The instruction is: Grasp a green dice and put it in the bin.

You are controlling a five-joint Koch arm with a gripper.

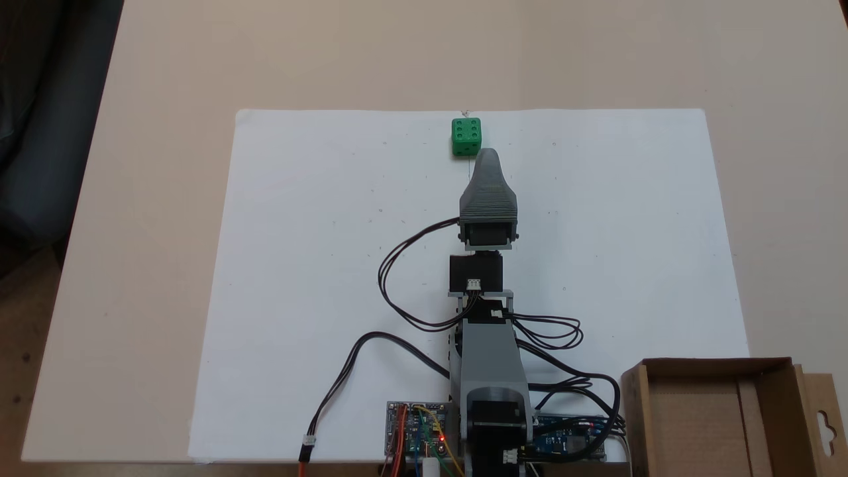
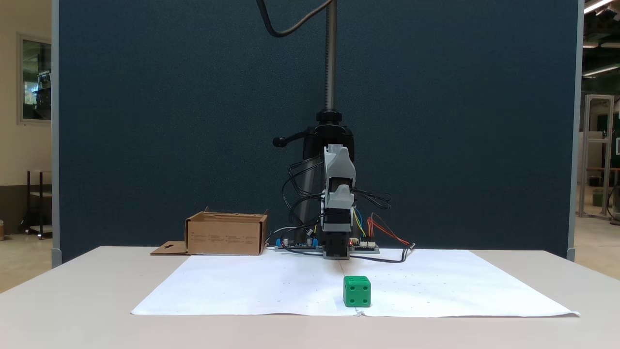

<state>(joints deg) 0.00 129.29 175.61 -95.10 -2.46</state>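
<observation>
The green dice [image 1: 466,136] [image 2: 357,291] sits on the white paper near its far edge from the arm's base, six pips up in a fixed view from above. My gripper [image 1: 489,159] [image 2: 339,201] points forward and up, the tip just short of the dice and raised above the paper. From above one jaw covers the other, and head-on the gap is not readable. Nothing shows between the jaws. The bin [image 1: 715,364] [image 2: 226,236], a brown cardboard box with a hang-hole flap, stands beside the arm's base and looks empty.
A white paper sheet [image 1: 344,278] covers the middle of the beige table [image 1: 152,199]. Circuit boards [image 1: 417,430] and looping black cables [image 1: 397,278] crowd the arm's base. A stand pole [image 2: 331,53] rises behind the arm before a dark blue panel.
</observation>
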